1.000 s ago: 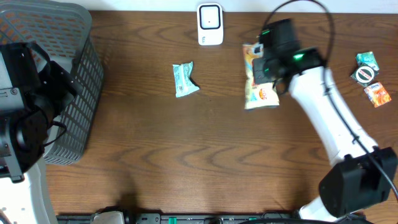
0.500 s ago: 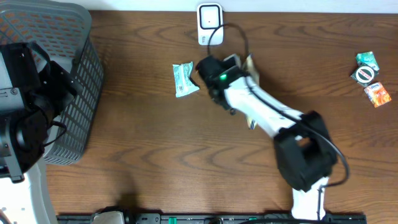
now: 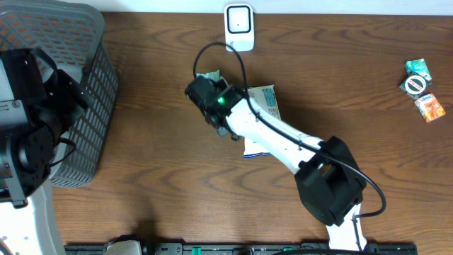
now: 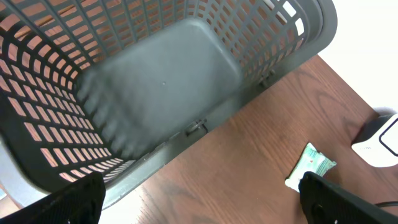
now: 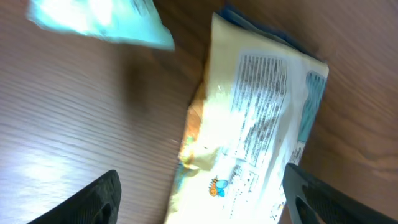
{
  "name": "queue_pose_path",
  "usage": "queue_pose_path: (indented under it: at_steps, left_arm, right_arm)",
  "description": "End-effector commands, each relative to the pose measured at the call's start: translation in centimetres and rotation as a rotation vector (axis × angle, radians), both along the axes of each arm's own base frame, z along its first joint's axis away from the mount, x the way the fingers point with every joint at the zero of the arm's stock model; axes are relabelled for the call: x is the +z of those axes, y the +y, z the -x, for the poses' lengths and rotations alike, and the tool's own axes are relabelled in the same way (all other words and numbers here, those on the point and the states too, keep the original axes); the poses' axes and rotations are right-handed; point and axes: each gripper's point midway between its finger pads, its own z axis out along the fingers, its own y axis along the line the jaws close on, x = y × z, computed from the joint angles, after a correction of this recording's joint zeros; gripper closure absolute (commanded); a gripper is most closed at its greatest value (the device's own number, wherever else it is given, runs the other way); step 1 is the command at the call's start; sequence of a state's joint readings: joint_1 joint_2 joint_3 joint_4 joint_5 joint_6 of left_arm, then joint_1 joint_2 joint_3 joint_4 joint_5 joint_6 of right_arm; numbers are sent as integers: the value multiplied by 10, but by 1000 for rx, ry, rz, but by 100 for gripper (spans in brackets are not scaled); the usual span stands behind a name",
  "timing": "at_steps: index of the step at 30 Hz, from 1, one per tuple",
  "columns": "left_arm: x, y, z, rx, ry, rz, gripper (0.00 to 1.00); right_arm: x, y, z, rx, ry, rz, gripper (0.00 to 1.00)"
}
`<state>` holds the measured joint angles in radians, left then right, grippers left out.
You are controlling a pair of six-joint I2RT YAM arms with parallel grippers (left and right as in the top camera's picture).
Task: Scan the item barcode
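Right gripper [image 5: 202,196] low over the table [image 3: 163,170], arm stretched long across the middle. Jaws stand wide and hold nothing. The snack bag [image 3: 265,103] lies flat on the wood between and ahead of the fingertips, resting on its own. Bag lies with its printed back panel up; the fine print shows in the wrist view, but a barcode cannot be made out there. Likely laid this side up so the code faces outward for the next pick. Scanner [image 3: 239,27] stands at the far edge, just beyond the bag, apart from it. A bag lying flat does not seem to face it, so I judge the scan not yet done. Teal packet [image 3: 207,75] sits just beside the bag's corner, partly under the wrist, and could be nudged on a regrasp. Left gripper [image 4: 205,205] hangs over the basket [image 3: 92,106], jaws fully spread, empty, out of the way. Small wrappers [image 3: 419,85] far right, well apart.
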<state>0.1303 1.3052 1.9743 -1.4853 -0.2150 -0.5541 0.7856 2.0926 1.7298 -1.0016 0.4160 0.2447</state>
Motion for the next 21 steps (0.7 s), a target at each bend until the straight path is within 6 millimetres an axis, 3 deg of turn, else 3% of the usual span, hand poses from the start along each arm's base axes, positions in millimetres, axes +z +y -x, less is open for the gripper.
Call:
queue_pose_path:
  at_steps: [1, 2, 6, 8, 12, 16, 21]
  left_arm:
    - [2, 2, 1, 13, -7, 2, 2]
    - [2, 2, 1, 13, -7, 2, 2]
    - [2, 2, 1, 13, -7, 2, 2]
    - [2, 2, 1, 13, -7, 2, 2]
    - [2, 2, 1, 13, -7, 2, 2]
    - [2, 2, 1, 13, -6, 2, 2]
    - [2, 2, 1, 13, -7, 2, 2]
  right_arm:
    - [24, -3, -18, -51, 13, -106, 26]
    - [27, -11, -23, -71, 14, -108, 34]
    - [21, -43, -30, -129, 112, -148, 86]
    - [12, -49, -25, -104, 212, -201, 96]
    - [-7, -54, -14, -71, 381, -344, 99]
    - [-31, -72, -3, -119, 447, -328, 99]
    - [-65, -79, 10, -129, 473, -314, 99]
